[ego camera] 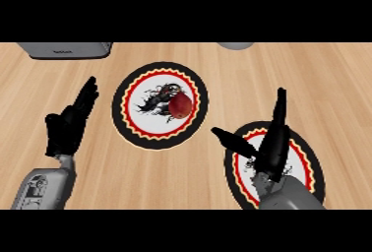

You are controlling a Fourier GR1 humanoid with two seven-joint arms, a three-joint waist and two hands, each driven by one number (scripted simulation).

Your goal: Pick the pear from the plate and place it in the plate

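Note:
A dark red pear (180, 105) lies on the right half of a round plate (138, 123) with a black rim, red and yellow ring and a dark figure at its middle, near the counter's centre. A second plate (306, 162) of the same pattern sits at the lower right. My right hand (270, 145) hovers over that second plate, open, fingers straight and pointing away, thumb spread to the left. It is to the right of the pear and apart from it. At the left, my left hand (69, 125) rests open with fingers up.
A grey appliance (65, 49) stands at the counter's far left edge. A grey round object (236, 45) shows partly at the far edge, right of centre. Bare wooden counter (87, 182) lies between the plates and along the front.

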